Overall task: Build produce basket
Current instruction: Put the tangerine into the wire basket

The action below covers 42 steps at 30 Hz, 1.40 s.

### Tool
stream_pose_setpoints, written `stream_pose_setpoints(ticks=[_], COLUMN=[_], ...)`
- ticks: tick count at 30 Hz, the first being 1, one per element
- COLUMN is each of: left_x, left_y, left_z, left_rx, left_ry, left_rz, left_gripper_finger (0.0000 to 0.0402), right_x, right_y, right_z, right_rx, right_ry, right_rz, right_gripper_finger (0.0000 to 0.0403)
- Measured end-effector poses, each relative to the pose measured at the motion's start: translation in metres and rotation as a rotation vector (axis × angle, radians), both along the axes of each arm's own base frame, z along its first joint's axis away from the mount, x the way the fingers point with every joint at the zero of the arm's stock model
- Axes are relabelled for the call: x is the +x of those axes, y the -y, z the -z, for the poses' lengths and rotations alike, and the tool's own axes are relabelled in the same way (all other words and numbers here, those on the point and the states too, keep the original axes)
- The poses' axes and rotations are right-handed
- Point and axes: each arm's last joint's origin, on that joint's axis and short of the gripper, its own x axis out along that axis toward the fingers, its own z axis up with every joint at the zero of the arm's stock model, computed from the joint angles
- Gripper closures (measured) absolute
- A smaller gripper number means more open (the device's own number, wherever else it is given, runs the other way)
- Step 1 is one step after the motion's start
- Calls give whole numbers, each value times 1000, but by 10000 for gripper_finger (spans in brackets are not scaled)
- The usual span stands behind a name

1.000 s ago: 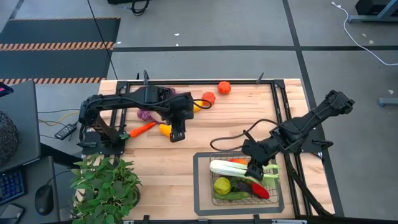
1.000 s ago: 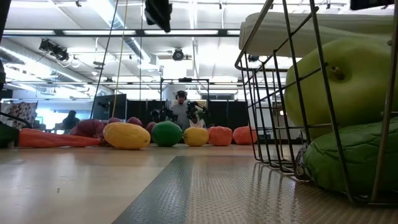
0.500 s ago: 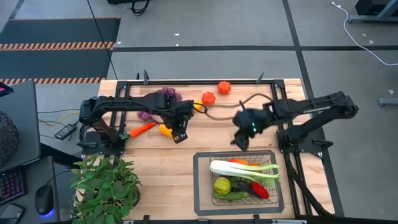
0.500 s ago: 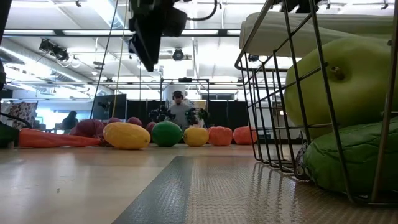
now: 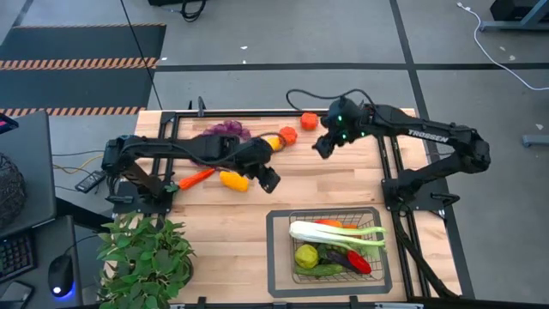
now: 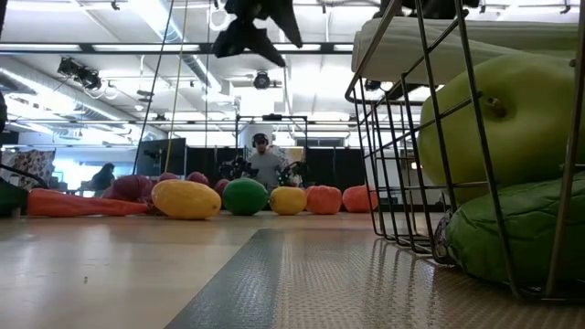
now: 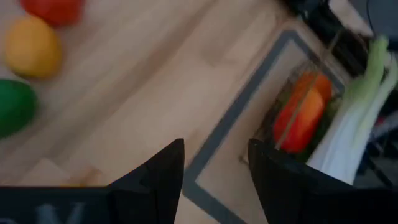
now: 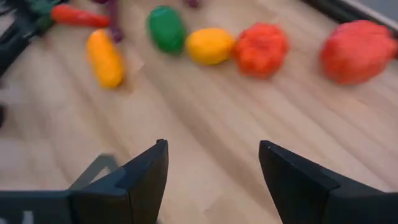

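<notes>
left claw [image 5: 270, 180] raised over mid-tabletop [image 5: 214, 232], just right of the yellow pepper [image 5: 232, 179], fingers [image 7: 155, 174] parted with bare wood between, gripping nothing. right claw [image 5: 323, 147] raised over the back of the tabletop, just beside the far orange tomato [image 5: 309, 121], fingers [image 8: 140, 177] spread wide, empty too.

basket [image 5: 336, 247] at the front right of the tabletop, on its flat dark frame. inside: leek [image 5: 330, 233] laid across the top, lime [image 5: 306, 256] at the left, cucumber [image 5: 324, 269] along the front, red pepper [image 5: 360, 264] at the right, dark eggplant [image 5: 339, 256] between; something orange at the back edge under the leek, kind unclear. through the mesh in the low view, green fruit [image 6: 512, 119] above a green lump, pale leek on top.

loose produce in a row along the back: grapes [image 5: 225, 130] at the left, carrot [image 5: 196, 178] pointing toward the left arm's base, yellow pepper beside it, orange tomato [image 5: 287, 136] near the middle, second one farther right. in the right wrist view also a green fruit [image 8: 165, 28] and a lemon [image 8: 210, 45] between the yellow pepper and the tomatoes.

potted plant [image 5: 146, 253] at the front left corner. person [image 6: 265, 160] standing far back in the room beyond the tabletop.
</notes>
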Motion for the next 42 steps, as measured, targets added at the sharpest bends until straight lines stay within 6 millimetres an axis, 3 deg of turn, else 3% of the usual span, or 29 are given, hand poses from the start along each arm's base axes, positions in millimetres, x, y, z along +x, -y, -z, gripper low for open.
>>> stream_pose_setpoints(ticks=[5,14,22,27,38,42], left_x=[-15,-60,-103,-114,-117,-116], left_y=[-12,-42,-52,-52,-51,-47], left_z=[-23,-74,-105,-111,-107,-107], left_rx=[30,146,215,224,191,182], left_ry=[87,279,370,386,345,347], left_rz=[-48,-103,-107,-115,-126,-114], left_gripper_finger=[216,216,216,216,216,216], right_x=[7,25,36,51,87,95], right_y=[31,68,86,93,116,122], right_z=[14,62,68,74,106,112], right_rx=[42,109,173,200,244,233], right_ry=[-3,-146,-20,71,18,19], right_rz=[35,119,221,245,242,249], right_gripper_finger=[141,139,122,90,10,6])
